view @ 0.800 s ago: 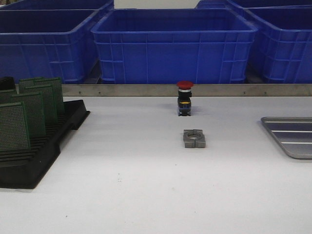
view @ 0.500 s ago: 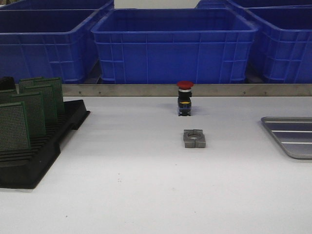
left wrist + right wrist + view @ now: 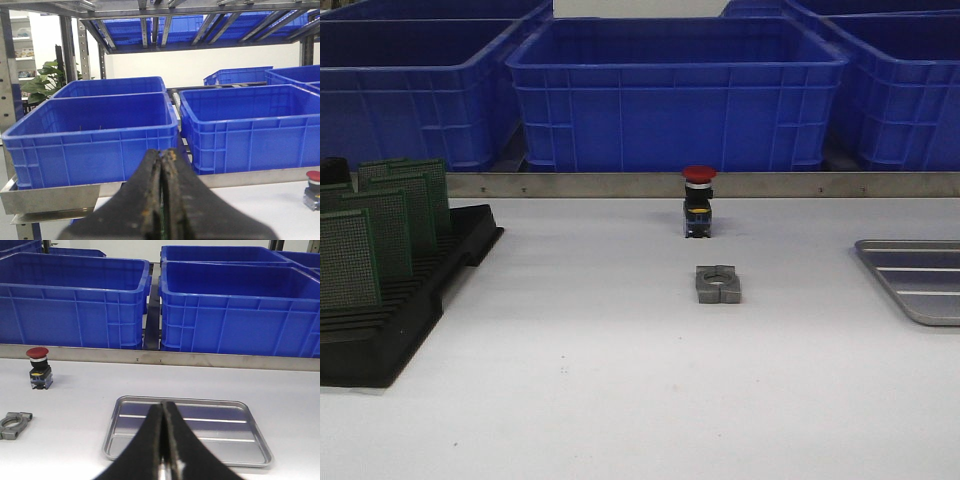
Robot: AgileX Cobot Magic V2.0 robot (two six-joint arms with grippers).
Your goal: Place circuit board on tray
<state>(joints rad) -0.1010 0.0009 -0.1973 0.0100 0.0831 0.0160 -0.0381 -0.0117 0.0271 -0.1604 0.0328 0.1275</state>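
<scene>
both tools, left tool (image 3: 163, 200) and right tool (image 3: 163, 440), were clenched empty; boards (image 3: 380, 235) stood in the rack (image 3: 410, 320), the tray (image 3: 920, 285) bare, awaiting one.

Rack (image 3: 410, 310) with boards (image 3: 380, 225) at 9 o'clock, tray (image 3: 920, 280) at 3; button (image 3: 698, 200) at 12, behind clamp (image 3: 718, 284); bins (image 3: 675, 90) beyond.

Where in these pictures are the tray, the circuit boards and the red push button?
tray (image 3: 235, 432), right wrist view, ridged floor.
circuit boards (image 3: 347, 258), front view, nearest board's face.
red push button (image 3: 698, 174), front view, red cap.
</scene>
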